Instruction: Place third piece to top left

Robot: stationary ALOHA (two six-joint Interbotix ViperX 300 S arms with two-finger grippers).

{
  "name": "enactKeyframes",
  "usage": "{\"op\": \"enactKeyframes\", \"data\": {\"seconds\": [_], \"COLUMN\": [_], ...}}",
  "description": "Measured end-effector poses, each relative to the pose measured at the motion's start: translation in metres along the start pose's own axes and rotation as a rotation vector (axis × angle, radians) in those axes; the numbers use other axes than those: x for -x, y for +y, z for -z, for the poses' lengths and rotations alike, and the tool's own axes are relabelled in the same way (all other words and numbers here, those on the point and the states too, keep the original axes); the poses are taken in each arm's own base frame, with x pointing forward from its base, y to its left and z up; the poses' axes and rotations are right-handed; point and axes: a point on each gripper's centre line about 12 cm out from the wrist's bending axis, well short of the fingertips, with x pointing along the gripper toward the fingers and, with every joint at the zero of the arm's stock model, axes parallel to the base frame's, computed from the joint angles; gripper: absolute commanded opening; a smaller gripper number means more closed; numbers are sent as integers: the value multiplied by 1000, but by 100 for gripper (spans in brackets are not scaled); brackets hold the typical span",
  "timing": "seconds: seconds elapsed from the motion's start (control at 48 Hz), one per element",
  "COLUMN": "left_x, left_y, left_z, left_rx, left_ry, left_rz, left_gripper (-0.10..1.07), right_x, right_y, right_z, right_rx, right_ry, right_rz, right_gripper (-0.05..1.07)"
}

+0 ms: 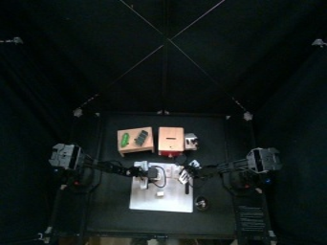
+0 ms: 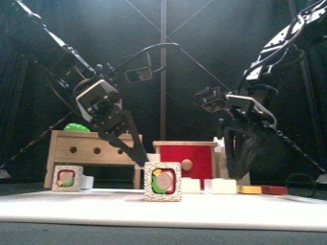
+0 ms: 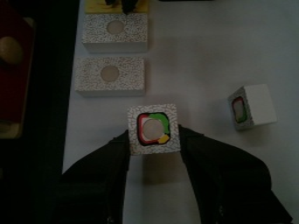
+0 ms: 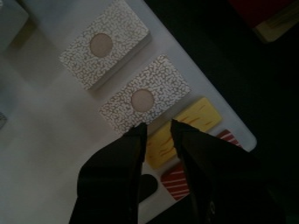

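Currently left gripper (image 3: 156, 166) angles down, jaws closed around the colourful piece (image 3: 156, 130) over the white counter (image 3: 211, 70). Right gripper (image 4: 158, 131) hovers over speckled blocks (image 4: 142, 91), jaws slightly parted, empty.

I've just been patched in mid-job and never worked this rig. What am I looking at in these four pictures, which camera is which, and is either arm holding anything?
Two black robot arms work at a small table inside black curtains. One picture looks straight down from above, one looks level from the table's front edge, and the other two come from cameras on each wrist.

The left gripper holds a square piece with a coloured ring between its jaws. A second coloured piece stands apart from it. Two speckled blocks with round holes lie further off.

The right gripper has its jaws narrowly apart with nothing between them, above flat yellow and red pieces. A wooden box and a red box stand behind.
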Motion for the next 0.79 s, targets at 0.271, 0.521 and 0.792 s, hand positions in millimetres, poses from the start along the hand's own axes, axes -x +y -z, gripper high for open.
{"op": "enactKeyframes", "data": {"seconds": [0.271,0.521,0.792], "left_x": [9,38,63], "left_y": [-7,-34,-55], "left_z": [3,17,46], "left_rx": [-12,-67,-60], "left_ry": [-4,-14,14], "left_rz": [26,99,164], "left_gripper": [74,74,74], "right_x": [1,1,3], "right_y": [1,2,5], "right_z": [-2,-3,-8], "right_rx": [-3,-2,-8], "right_ry": [-5,-7,-18], "right_rz": [-5,-7,-15], "right_gripper": [70,70,70]}}
